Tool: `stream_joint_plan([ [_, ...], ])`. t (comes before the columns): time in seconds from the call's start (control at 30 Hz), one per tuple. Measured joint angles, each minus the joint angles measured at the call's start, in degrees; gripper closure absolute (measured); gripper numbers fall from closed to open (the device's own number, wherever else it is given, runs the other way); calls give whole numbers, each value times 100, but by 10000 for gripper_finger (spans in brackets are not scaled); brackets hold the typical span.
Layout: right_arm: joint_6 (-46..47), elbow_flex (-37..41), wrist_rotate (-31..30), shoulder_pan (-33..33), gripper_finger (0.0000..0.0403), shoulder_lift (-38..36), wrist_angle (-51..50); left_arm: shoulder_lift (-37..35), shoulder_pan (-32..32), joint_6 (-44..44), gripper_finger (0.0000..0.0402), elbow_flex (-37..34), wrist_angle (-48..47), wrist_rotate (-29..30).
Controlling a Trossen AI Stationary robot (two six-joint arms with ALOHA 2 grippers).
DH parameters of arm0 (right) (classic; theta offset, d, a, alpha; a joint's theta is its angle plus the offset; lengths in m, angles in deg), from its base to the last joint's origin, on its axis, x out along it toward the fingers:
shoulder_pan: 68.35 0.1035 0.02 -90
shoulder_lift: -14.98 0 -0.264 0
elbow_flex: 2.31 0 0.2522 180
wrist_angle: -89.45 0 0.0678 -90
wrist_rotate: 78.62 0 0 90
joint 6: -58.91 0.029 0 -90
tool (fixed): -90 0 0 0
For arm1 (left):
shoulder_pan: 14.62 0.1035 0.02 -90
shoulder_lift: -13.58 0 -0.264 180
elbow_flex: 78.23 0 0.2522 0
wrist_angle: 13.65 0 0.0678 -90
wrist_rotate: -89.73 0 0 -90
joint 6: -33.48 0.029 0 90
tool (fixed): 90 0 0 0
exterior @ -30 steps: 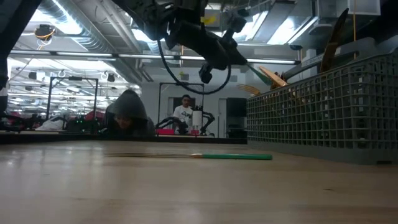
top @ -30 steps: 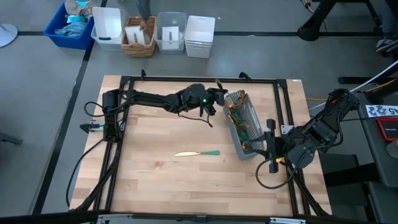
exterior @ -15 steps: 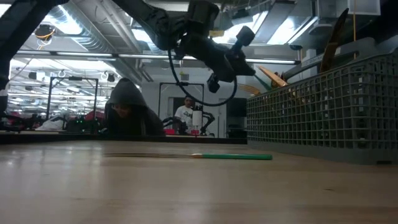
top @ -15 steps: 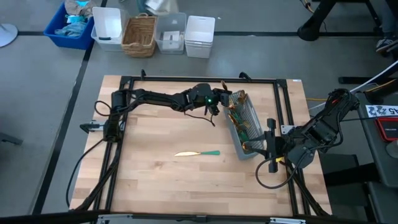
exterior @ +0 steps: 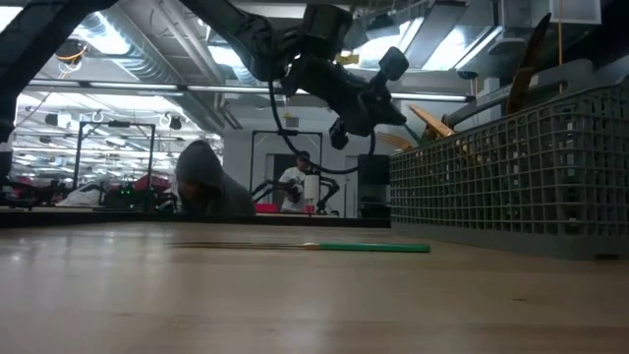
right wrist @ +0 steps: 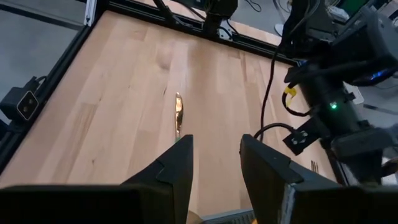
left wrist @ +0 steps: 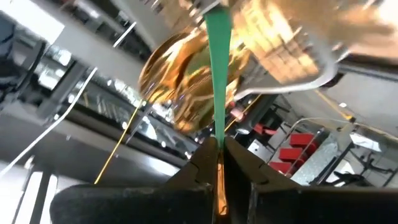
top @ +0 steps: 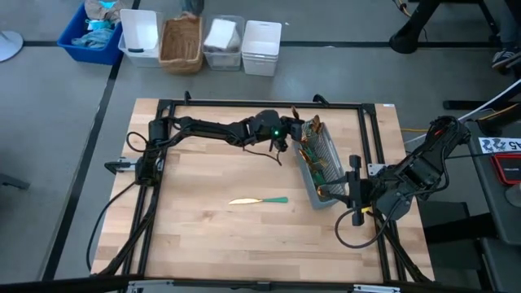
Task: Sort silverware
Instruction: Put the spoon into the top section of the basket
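Left arm reaches from the table's [top: 203, 244] left edge along the back edge; left gripper [top: 286, 130] is up off the surface, right at the caddy's [top: 324, 167] back end. Left wrist view shows what the others don't: fingers [left wrist: 205, 165] pinched shut on a teal handle [left wrist: 219, 56], gold spoon bowl [left wrist: 180, 81] behind it. From overhead the held piece's gold end can be made out.

Knife [top: 259, 200] lies flat mid-table, alone, gold blade toward the left edge, teal handle toward the caddy. Open wood all around it: the front half and left half of the table are free.

Caddy sits near the right edge, angled, more gold-and-teal silverware [top: 313, 155] standing in it. Low view shows pieces [exterior: 432, 123] sticking up over the mesh rim.

Right gripper [top: 356, 213] waits at the caddy's front end by the right edge, jaws apart, nothing between them; its wrist view looks across the table at the knife [right wrist: 178, 112].

Low view only: a hooded person [exterior: 204, 182] beyond the table.

No readable writing.
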Motion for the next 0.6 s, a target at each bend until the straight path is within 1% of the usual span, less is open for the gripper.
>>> stream_joint_plan([
  [0.3,-159,0,2,0,271,0,-4,0,0,169,388,0,-759,-42],
  [0.6,-185,0,3,0,271,0,-3,0,5,3,387,0,-736,-322],
])
